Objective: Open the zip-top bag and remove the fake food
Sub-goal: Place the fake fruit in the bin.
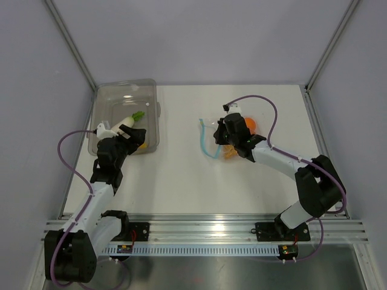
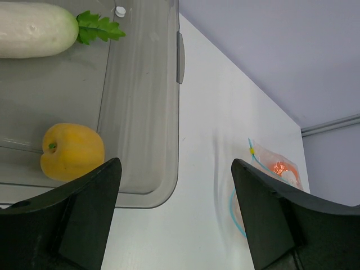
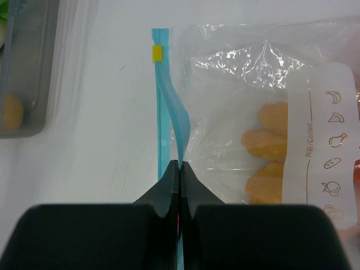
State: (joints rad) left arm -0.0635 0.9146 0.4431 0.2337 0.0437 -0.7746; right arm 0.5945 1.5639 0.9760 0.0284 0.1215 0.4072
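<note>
- Right gripper [image 3: 179, 167] jaws pressed together, pinching the light blue zip strip [image 3: 162, 112], as I see it through the right wrist camera.
- Clear zip-top bag [image 3: 236, 95] lies on the white table [image 1: 181, 181], right of centre, orange fake food [image 3: 269, 140] inside.
- Grey tray [image 1: 118, 96], well apart at the far left, holds a white radish [image 2: 34, 31] and a yellow piece [image 2: 72, 151].
- Left gripper [image 2: 175, 169] hangs over the tray's near corner, jaws spread wide.

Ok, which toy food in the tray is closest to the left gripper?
The round yellow piece, just off a finger of the left gripper; the white radish with green leaves lies farther up the tray.
</note>
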